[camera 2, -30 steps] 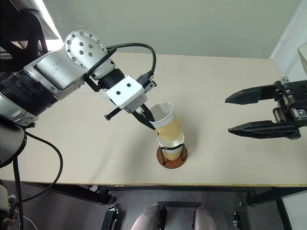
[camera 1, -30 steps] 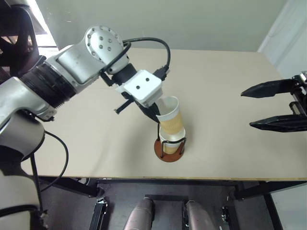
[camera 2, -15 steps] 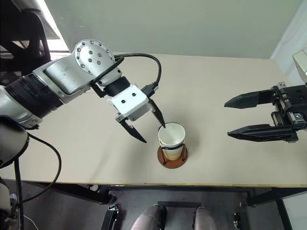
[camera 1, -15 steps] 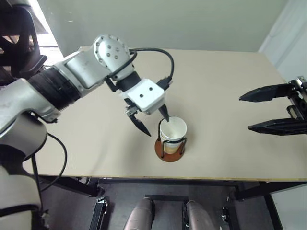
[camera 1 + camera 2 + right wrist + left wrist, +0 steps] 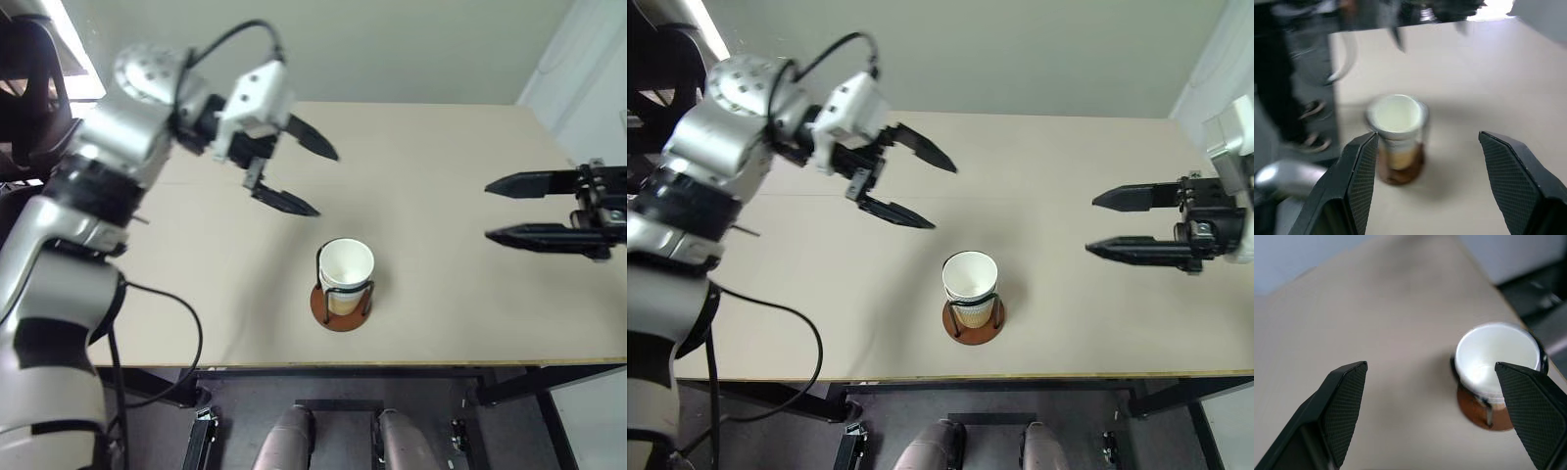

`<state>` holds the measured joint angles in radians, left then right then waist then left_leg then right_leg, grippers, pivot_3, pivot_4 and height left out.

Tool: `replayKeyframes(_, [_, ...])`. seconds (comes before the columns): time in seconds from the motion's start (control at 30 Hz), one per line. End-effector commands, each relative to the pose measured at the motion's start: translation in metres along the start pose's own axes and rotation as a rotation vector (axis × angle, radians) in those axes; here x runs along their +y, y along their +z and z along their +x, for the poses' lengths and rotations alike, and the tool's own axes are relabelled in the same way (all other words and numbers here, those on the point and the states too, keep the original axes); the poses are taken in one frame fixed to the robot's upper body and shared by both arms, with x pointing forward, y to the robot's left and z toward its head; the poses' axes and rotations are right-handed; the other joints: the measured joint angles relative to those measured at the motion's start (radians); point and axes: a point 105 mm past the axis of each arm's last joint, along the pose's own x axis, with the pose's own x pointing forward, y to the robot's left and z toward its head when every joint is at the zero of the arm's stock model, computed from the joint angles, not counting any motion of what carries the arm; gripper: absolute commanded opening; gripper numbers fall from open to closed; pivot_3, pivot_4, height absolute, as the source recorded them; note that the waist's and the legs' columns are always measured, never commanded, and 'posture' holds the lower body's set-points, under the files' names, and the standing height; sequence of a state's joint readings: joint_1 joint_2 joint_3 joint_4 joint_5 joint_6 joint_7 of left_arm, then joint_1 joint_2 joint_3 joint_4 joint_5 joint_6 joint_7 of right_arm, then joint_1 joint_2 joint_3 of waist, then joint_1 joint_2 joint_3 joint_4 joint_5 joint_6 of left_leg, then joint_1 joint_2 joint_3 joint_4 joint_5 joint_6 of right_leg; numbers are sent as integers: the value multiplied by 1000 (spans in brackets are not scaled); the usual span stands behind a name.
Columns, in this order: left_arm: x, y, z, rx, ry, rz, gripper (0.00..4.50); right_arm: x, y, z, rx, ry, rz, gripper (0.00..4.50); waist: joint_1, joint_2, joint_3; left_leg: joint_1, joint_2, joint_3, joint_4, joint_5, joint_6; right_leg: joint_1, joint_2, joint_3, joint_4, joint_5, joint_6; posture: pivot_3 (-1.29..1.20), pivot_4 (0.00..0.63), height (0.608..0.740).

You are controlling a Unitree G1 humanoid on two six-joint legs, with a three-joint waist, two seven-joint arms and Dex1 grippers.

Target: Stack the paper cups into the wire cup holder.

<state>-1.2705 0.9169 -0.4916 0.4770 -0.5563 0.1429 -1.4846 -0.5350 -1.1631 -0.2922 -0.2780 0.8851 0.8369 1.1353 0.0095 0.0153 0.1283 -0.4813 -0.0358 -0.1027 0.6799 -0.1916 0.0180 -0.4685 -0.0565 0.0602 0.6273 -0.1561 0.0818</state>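
The paper cups (image 5: 345, 269) sit nested upright as one stack in the wire cup holder (image 5: 340, 305), whose reddish-brown base rests near the table's front edge. The stack's white mouth faces up, as the left wrist view (image 5: 1497, 356) and right wrist view (image 5: 1396, 117) also show. My left gripper (image 5: 304, 174) hangs open above the table, up and to the left of the stack, well apart from it and holding nothing. My right gripper (image 5: 502, 208) is open too, off to the right well above the cups' height, its fingers pointing toward the middle.
The beige table (image 5: 441, 166) spreads bare around the holder. Its front edge (image 5: 343, 364) runs just below the holder's base. A wall stands behind the far edge.
My left gripper let go of the top cup, which dropped fully into the stack. The gripper then opened wide and rose up and away to the left. My right gripper shifted slightly.
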Motion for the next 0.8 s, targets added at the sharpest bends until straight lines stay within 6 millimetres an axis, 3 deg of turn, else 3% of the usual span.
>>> replayKeyframes(0.03, [2,-5,-23,-20,171,-72,4475,-24,-5,-1,-17,-153,-20,3317,2,0,0,0,0,0,0,0,0,0,1,-1,0,0,0,0,150,740])
replayKeyframes(0.23, [2,-52,-55,-29,490,-258,4475,-76,-35,1,-68,-429,76,3317,5,-1,0,9,-1,-2,0,2,0,9,0,0,0,3,-4,0,150,740])
replayKeyframes(0.43, [-1,-83,-66,-43,668,-357,4475,-102,-53,11,-101,-564,93,3317,3,-1,0,15,-1,-2,-5,7,-4,11,0,2,0,7,-10,0,150,740])
replayKeyframes(0.63, [5,-99,-74,-68,799,-412,4475,-123,-68,23,-126,-678,98,3317,3,-1,0,19,0,-2,-19,14,-10,8,0,2,0,10,-15,0,150,740])
replayKeyframes(0.8, [10,-110,-73,-81,875,-418,4475,-140,-77,19,-167,-823,138,3317,3,-1,0,22,0,-2,-28,17,-10,8,0,2,-1,9,-16,0,150,740])
